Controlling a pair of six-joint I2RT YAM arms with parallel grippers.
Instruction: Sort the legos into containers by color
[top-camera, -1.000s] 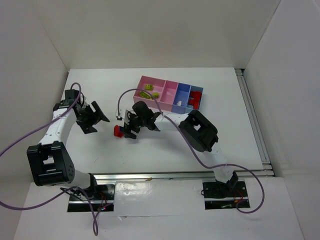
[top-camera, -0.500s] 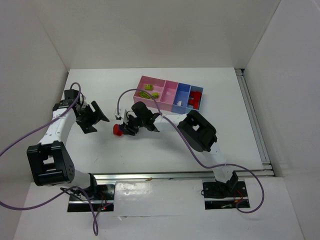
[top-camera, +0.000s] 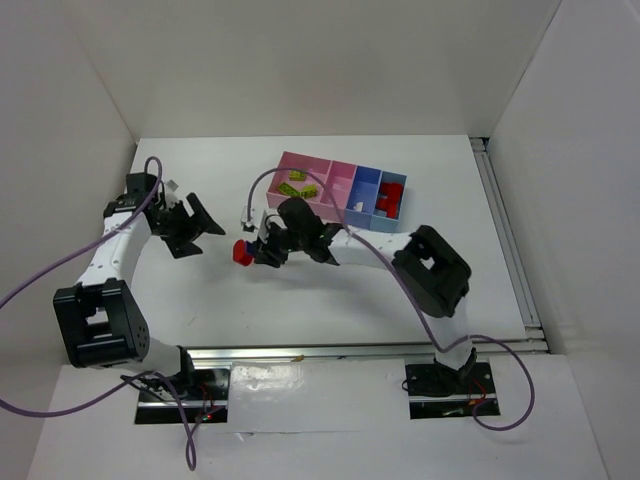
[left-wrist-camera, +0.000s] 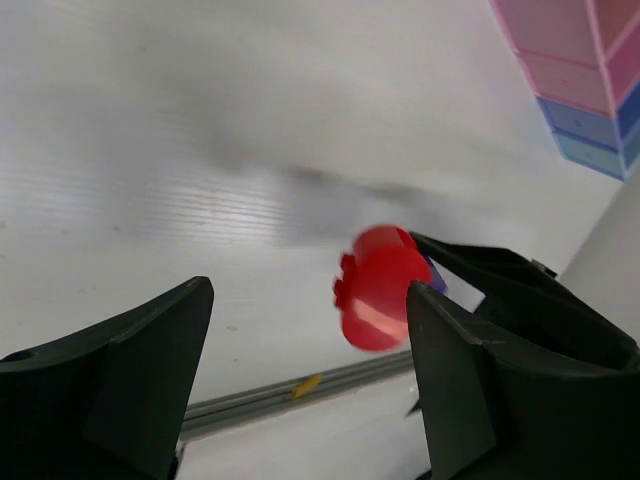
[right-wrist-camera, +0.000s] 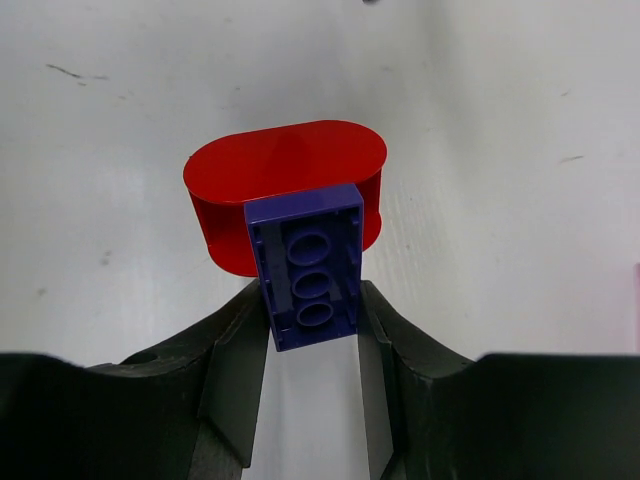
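Item 1. Right gripper (right-wrist-camera: 310, 300), left of centre in the overhead frame. Jaws were clenched on a dark-blue brick (right-wrist-camera: 308, 268), one finger (right-wrist-camera: 235, 350) against each long side, the brick's hollow underside facing the wrist camera.

Item 2. Red piece (right-wrist-camera: 285, 190), rounded, was joined to the far end of the dark-blue brick and stuck out past the fingertips over the white table (top-camera: 300, 300). It did not touch the table.

Item 3. Left gripper (top-camera: 195, 228), middle left of the overhead frame. Jaws were spread wide and held nothing. In its wrist view the red piece sat between the two fingers, further off.

Item 4. Containers (top-camera: 340, 170), upper centre of the overhead frame, just beyond the right gripper.
- Large pink bin at the left end: lime-green legos (top-camera: 297, 183).
- Blue compartment: one cream brick (top-camera: 357, 205).
- Light-blue compartment at the right end: red legos (top-camera: 392, 195).
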